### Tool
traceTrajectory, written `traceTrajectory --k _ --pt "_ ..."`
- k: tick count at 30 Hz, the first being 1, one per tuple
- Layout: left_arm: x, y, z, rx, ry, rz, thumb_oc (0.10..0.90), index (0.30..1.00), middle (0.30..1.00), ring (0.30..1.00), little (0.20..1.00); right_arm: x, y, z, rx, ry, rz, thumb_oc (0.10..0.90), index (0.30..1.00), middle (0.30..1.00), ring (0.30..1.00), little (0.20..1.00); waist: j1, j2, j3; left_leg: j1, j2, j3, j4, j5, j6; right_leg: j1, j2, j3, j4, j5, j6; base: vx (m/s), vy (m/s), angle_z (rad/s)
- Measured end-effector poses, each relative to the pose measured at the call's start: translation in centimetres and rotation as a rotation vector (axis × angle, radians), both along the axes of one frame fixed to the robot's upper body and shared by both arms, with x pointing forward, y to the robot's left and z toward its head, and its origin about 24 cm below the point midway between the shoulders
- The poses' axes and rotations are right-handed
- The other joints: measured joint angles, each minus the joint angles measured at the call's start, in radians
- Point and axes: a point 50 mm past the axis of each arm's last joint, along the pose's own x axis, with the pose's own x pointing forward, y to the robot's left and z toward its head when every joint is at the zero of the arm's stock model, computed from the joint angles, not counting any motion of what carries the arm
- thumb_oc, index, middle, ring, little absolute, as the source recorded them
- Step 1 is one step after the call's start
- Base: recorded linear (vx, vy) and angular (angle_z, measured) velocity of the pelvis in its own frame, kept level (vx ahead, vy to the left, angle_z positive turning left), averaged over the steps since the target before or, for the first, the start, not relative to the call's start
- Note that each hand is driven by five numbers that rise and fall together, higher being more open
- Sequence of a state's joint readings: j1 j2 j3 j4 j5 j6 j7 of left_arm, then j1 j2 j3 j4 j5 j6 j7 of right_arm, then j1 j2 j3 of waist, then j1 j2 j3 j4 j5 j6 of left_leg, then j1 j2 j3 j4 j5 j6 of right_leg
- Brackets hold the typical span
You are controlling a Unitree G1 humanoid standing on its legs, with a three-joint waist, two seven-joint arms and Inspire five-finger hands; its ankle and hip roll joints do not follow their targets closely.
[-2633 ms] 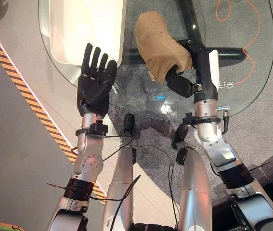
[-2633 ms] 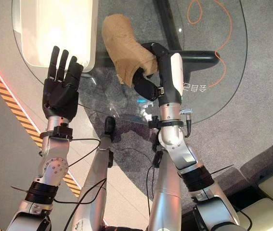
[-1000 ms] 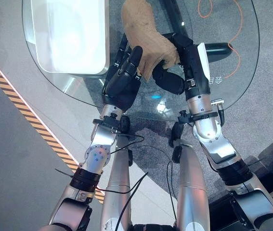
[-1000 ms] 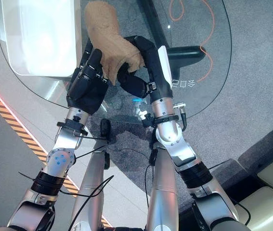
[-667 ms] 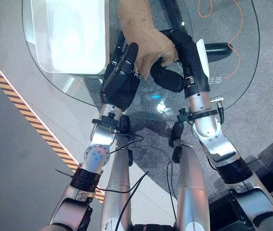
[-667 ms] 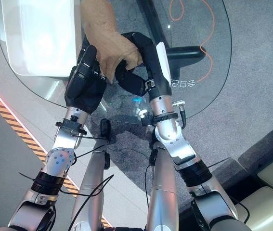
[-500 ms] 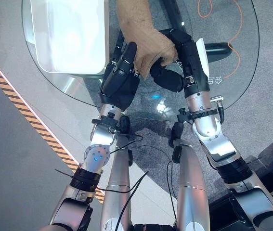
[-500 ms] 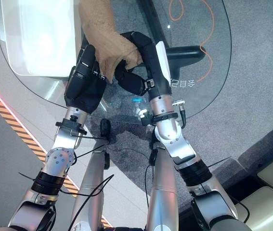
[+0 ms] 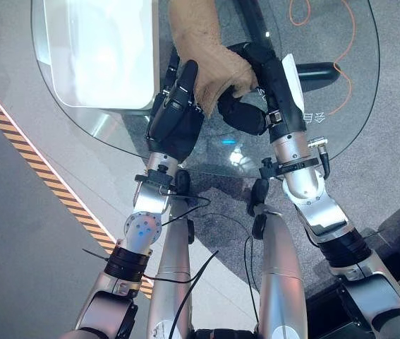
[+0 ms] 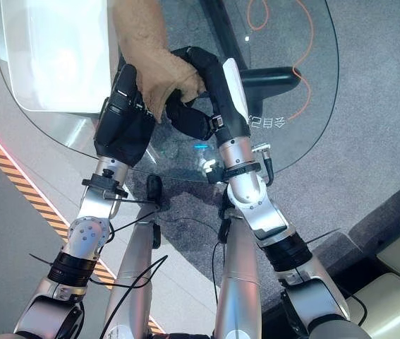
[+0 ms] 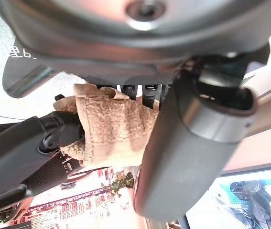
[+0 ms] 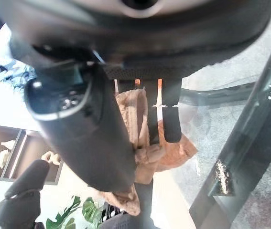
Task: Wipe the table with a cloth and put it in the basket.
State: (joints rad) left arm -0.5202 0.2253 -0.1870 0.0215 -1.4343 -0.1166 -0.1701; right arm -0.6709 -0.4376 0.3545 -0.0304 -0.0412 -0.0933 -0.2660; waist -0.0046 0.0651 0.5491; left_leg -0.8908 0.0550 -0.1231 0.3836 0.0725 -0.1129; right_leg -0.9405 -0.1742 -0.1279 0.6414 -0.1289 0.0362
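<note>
The tan, fuzzy cloth (image 9: 207, 53) is held above the round glass table (image 9: 355, 106), bunched at its near end and stretching away from the robot toward the far edge of the view. Its near end sits between the 2 hands. The right hand (image 9: 245, 106) grasps it there: its fingers are curled over the cloth's right side and the thumb tucks in below, so the bunched fabric is pinched in the grip. In the right wrist view the cloth (image 12: 145, 143) shows past the dark fingers, crumpled above the glass.

The left hand (image 9: 175, 116) is against the cloth's left side, its fingers reaching forward along the fabric and its thumb lying up over the near edge of the cloth. The left wrist view shows the cloth (image 11: 116, 129) between that thumb and the fingertips behind it, but the left hand is still open.

Just left of the cloth, a white rectangular basket (image 9: 150, 70) stands on the glass. Through the tabletop the table's black base (image 9: 326, 69) and an orange cable (image 9: 348, 49) on the grey carpet are visible. A yellow-and-black striped floor tape (image 9: 51, 191) runs diagonally on the robot's left.
</note>
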Motion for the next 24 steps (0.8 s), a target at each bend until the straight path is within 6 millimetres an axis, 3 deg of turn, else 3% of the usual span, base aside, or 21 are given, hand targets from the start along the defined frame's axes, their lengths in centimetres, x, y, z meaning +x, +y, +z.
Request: traceTrajectory --k 10,11,12,13,24 --pt "0.0 0.2 0.1 -0.010 -0.006 0.016 0.800 0.900 0.900 0.900 0.900 0.1 -0.1 0.8 -0.102 -0.055 -0.033 0.100 0.300 0.300 0.300 0.200 0.001 0.000 0.000 0.000 0.000 0.000 0.000 0.000 0.000 0.000 0.000 0.000 0.000 -0.001 0.001 0.00 0.000 0.00" --pt "0.0 0.2 0.1 -0.011 -0.006 0.017 0.731 0.841 0.841 0.841 0.831 0.1 -0.1 0.8 -0.102 -0.055 -0.033 0.100 0.300 0.300 0.300 0.200 0.001 0.000 0.000 0.000 0.000 0.000 0.000 0.000 0.000 0.000 0.000 0.000 0.000 -0.001 0.002 0.00 0.000 0.00" --pt "0.0 0.2 0.1 -0.010 -0.006 0.017 0.344 0.509 0.509 0.509 0.444 0.1 -0.1 0.8 -0.103 -0.055 -0.033 0.100 0.300 0.300 0.300 0.200 0.001 0.000 0.000 0.000 0.000 0.000 0.000 0.000 0.000 0.000 0.000 0.000 0.000 -0.001 0.002 0.00 0.000 0.00" --pt "0.0 0.2 0.1 -0.011 -0.004 0.021 0.100 0.300 0.300 0.300 0.200 0.1 -0.1 0.8 -0.104 -0.055 -0.033 0.100 0.300 0.300 0.300 0.200 0.001 0.000 0.000 -0.001 0.000 0.000 0.000 0.000 0.000 0.000 0.000 0.000 0.000 -0.001 0.002 0.00 0.000 0.00" --pt "0.5 1.6 -0.3 -0.046 0.012 0.113 0.100 0.300 0.300 0.300 0.200 -1.0 1.3 0.9 -0.165 -0.088 0.036 0.100 0.300 0.300 0.300 0.200 0.002 -0.001 0.000 -0.002 0.000 0.000 -0.001 0.000 0.000 -0.002 0.000 0.000 0.000 -0.002 0.003 0.00 0.000 0.00"
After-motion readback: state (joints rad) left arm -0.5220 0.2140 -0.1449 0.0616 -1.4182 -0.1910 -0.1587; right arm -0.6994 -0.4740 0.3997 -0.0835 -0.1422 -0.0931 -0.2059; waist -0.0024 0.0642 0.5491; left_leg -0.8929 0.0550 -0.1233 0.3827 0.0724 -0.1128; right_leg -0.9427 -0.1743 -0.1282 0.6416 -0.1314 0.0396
